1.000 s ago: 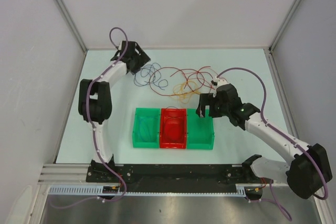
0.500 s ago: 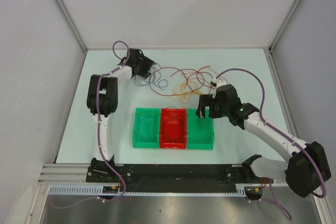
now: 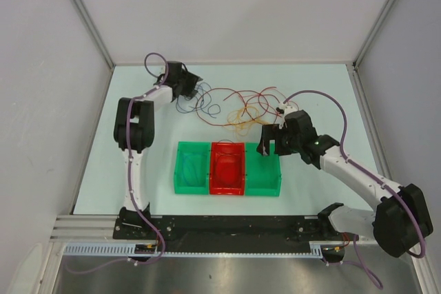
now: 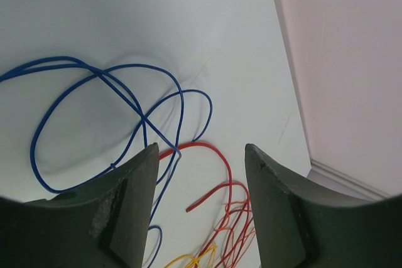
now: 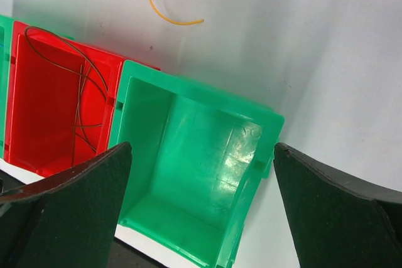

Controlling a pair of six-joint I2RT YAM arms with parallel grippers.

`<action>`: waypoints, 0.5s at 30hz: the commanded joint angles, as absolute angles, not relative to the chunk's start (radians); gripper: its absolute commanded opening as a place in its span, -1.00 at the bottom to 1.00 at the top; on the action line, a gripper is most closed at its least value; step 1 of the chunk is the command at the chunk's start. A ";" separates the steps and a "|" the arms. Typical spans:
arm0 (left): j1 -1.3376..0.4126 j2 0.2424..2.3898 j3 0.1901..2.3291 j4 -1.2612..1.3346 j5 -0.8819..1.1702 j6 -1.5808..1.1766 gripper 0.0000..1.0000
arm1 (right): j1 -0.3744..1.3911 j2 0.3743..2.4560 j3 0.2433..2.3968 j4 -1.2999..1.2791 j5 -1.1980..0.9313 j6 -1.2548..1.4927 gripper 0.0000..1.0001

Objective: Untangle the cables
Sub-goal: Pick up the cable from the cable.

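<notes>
The left jaws are held parted and empty above the white desk point(image 4: 125, 17). The thin blue looping wire point(image 4: 34, 145) is spread just ahead of them, and the thin red wire point(image 4: 201, 145) is crossed with it between them. One blue strand should be taken clear of that crossing and drawn gently away. The right jaws are spread wide, empty, over the translucent green plastic bin point(image 5: 188, 174).
</notes>
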State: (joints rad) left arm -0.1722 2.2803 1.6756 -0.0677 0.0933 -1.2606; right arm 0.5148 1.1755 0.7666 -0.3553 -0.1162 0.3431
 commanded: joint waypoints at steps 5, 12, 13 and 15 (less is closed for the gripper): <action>-0.160 2.338 1.798 -0.155 0.011 -1.259 0.24 | 0.497 1.193 0.762 -0.311 -0.143 0.331 0.99; -0.158 2.371 1.828 -0.173 0.003 -1.250 -0.15 | 0.488 1.201 0.761 -0.314 -0.143 0.336 0.99; -0.158 2.379 1.850 -0.179 0.003 -1.249 -0.33 | 0.488 1.200 0.761 -0.316 -0.138 0.336 1.00; -0.156 2.402 1.877 -0.187 0.008 -1.247 -0.46 | 0.486 1.197 0.761 -0.318 -0.129 0.342 1.00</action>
